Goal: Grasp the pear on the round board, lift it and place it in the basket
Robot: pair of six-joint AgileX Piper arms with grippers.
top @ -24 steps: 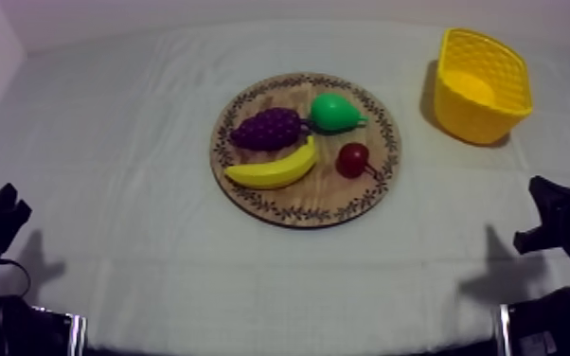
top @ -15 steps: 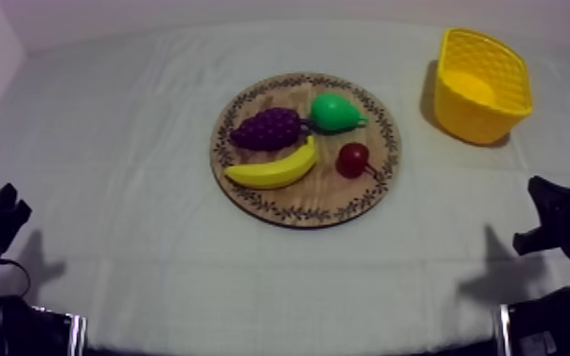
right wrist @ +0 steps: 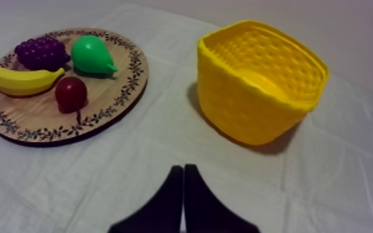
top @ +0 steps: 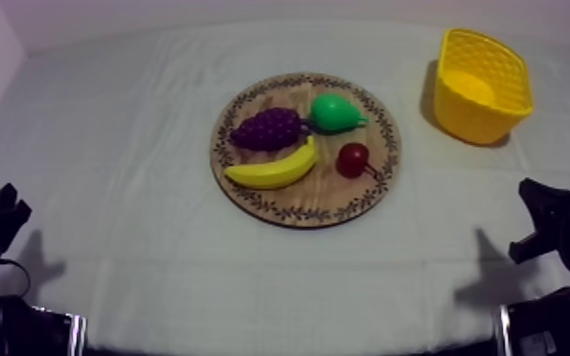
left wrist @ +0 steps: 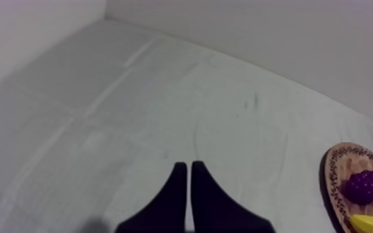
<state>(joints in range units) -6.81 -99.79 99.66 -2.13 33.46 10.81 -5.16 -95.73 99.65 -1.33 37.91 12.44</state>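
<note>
Plainly nothing in hand: right gripper [right wrist: 183, 168] clenched on air, both fingers [right wrist: 174, 186] pressed into a narrow wedge, well above the bare cloth [right wrist: 52, 186] at the right side of the table; left gripper [left wrist: 188, 167] pinched together the same way, empty, over cloth well apart from the fruit. On the wooden board [top: 293, 210], toward its far edge, the pear [top: 334, 113], just beside the grapes [top: 268, 128], with the banana [top: 275, 168] and the small red fruit [top: 351, 159] nearer the arms. Off to the right, well apart from the board, the yellow basket [top: 483, 118], mouth upward. Looks like the very start, with reach, grasp, carry and drop all to come. Calls first for spread fingers; otherwise merely shoves the pear across the wood or into the grapes, coming down as a wedge. Risks clipping the small red fruit on a low approach from the right, placed as that is on the near side of the pear from that arm and probably quick to roll. Leaves little room for a finger on the grape side, and with a wide or skewed descent may drag the bunch along. Invites a slip too: smooth, rounded, tapering plastic, likely to squirt out of a pinch near the narrow end. Risks, on a low carry, knocking the basket's rim and pushing or tipping so light a thing; risks, on a high let-go, bouncing the pear back out.
</note>
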